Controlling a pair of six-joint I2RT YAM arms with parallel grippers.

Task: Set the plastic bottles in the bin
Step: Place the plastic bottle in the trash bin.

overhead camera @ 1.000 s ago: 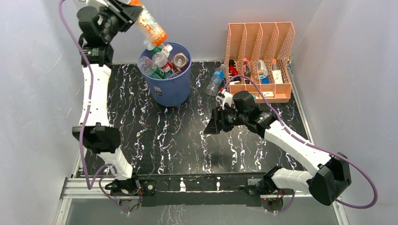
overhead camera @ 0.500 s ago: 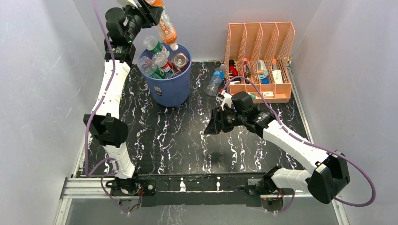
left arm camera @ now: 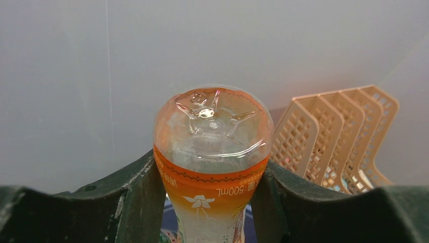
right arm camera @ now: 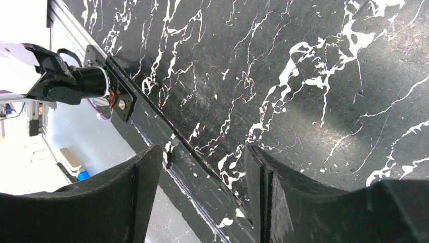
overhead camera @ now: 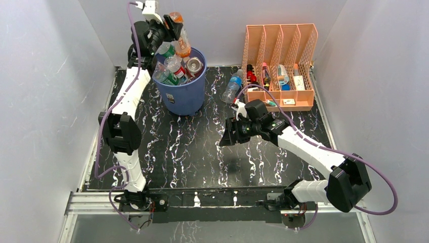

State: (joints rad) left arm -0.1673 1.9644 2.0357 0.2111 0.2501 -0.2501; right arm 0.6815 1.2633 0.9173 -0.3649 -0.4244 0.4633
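1. Black, white-veined marbled table (overhead camera: 202, 152): lies below the right gripper (right arm camera: 202, 167). Its jaws stand partly apart with nothing between them, and it hovers idle.
2. Peach slotted file organizer (overhead camera: 298, 40): beyond the right gripper and well off to the side of the left gripper (left arm camera: 208, 187). Not part of the task.
3. Round blue plastic bin (overhead camera: 184, 101): directly under the left gripper. It is heaped to the rim with clear bottles (overhead camera: 169, 68) and a metal can (overhead camera: 194, 65).
4. Orange-labelled plastic bottle (left arm camera: 210, 147): clamped across its body between the left jaws. It is inverted, base up toward the wrist, cap hanging just above the heap.
5. Clear blue-labelled bottle (overhead camera: 232, 87): lies on the table beyond the right gripper, beside the organizer. Not yet binned.
6. Step in hand (judged): release over the bin. The heap is high, so ease the cap down into a gap among the bottles. Keep the bottle near upright, open the jaws wide, then lift straight up. A drop from height may glance off the can and roll out.
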